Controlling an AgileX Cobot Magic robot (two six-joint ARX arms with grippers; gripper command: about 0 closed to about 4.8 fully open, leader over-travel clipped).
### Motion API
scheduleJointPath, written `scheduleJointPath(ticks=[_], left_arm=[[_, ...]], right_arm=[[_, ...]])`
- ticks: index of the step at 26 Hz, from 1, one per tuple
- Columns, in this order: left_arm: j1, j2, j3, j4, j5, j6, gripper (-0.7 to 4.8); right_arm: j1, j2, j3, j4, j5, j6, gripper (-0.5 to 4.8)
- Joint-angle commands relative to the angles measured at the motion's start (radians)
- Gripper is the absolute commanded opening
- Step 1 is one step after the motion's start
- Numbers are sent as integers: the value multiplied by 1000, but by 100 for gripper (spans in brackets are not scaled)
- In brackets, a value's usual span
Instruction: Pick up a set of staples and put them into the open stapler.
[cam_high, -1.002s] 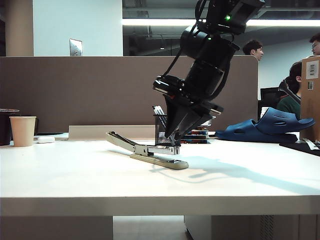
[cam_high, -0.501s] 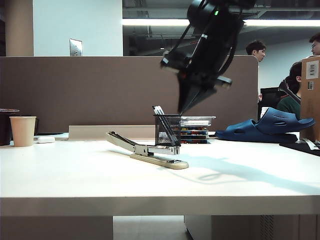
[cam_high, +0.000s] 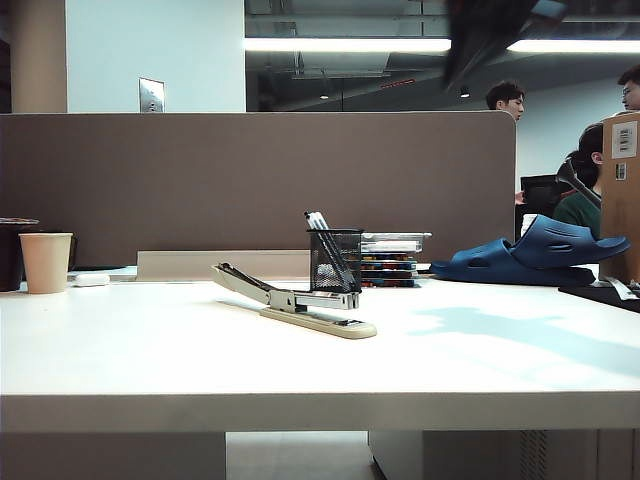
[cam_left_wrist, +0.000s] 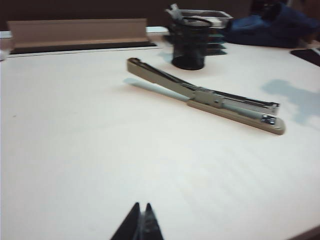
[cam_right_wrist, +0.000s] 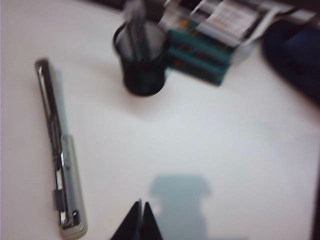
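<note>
stapler (cam_high: 300, 301): open, stiff | staples: unseen, probably light, brittle; pinch long sides | right gripper (cam_right_wrist: 141, 219) high up, right of stapler: jaws closed, empty | left gripper (cam_left_wrist: 142, 221) near stapler: jaws closed, empty

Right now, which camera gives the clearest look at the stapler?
The left wrist view: the stapler lies sharp and whole, upper arm hinged open. The exterior view shows it side-on; the right wrist view shows it from above, blurred.

Black mesh pen cup (cam_high: 335, 260) (pens inside); paper cup (cam_high: 46, 262) far left.
</note>
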Motion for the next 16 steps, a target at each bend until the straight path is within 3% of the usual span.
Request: scheduleJointPath(ticks=[1,6,10,16], left_arm=[[2,0,1,-2,-37,0,-6],[2,0,2,-2,-59,0,-6],[2,0,2,-2,-137,0,-6],[2,0,2,-2,-166,-1,-6]], right_arm=[[-33,-86,2,5,26,-3,-9],[-108,-240,1,-8,31,-2,-9],[-154,-335,-13,-47,77,-3,-9],[-213,-520,-159,-46,77,-2,-9]])
